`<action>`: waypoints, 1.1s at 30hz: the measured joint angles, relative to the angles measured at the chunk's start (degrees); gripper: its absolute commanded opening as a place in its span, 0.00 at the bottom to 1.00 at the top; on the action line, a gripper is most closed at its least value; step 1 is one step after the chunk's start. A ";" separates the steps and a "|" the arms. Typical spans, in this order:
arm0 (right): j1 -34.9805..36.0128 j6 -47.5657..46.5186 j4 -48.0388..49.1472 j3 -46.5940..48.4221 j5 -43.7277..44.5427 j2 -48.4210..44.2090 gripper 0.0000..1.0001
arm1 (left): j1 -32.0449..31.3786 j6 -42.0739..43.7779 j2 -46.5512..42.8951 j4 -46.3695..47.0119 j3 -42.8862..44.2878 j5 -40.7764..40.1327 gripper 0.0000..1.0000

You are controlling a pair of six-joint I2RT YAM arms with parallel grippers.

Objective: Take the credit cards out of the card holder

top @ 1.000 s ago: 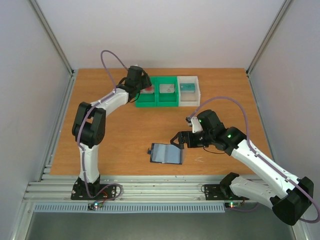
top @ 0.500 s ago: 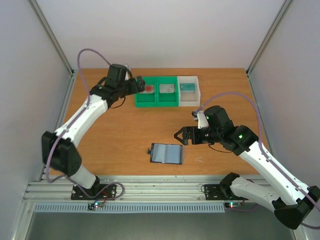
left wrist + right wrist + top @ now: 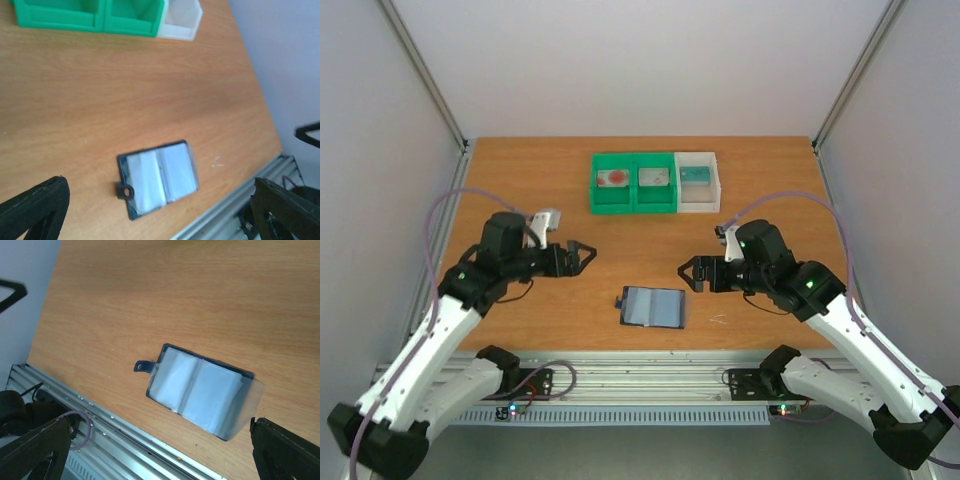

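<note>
Blue-grey card holder [image 3: 654,307] lying open flat on counter [image 3: 520,200] nr front edge, betw. L & R jaws; both spread wide; red-blotch card [image 3: 614,178] in green bin [image 3: 634,204]; teal card [image 3: 695,174] in white bin [image 3: 698,205].

Dark blue-grey folding card holder [image 3: 654,307] with pale translucent pockets on an orange-brown woodgrain table [image 3: 540,200]. Green plastic bin [image 3: 633,208]; white plastic bin [image 3: 698,206]. Pale thin card [image 3: 614,178] blotched red; teal thin card [image 3: 695,174].
</note>
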 measured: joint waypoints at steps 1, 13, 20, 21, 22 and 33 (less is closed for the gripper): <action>0.00 0.24 0.09 -0.61 0.42 -0.59 0.98 | 0.00 -0.59 -2.54 -0.11 -1.51 0.76 0.99; 0.00 2.62 0.92 -3.19 2.69 -6.05 0.98 | -0.02 -2.25 -23.17 -4.72 -5.22 -0.61 0.99; 0.00 2.62 2.16 -6.38 2.51 -7.96 0.98 | -0.02 -2.38 -23.43 -6.47 -5.33 -2.47 0.99; 0.00 2.62 2.19 -6.62 2.47 -8.44 0.98 | -0.02 -2.47 -23.43 -6.49 -5.38 -2.80 0.99; 0.00 2.60 2.19 -6.69 2.40 -8.87 0.99 | -0.02 -2.54 -23.43 -6.54 -5.46 -3.15 0.99; 0.00 2.54 2.82 -7.08 2.03 -11.23 0.98 | -0.02 -4.26 -25.53 -4.31 -9.51 -4.02 0.99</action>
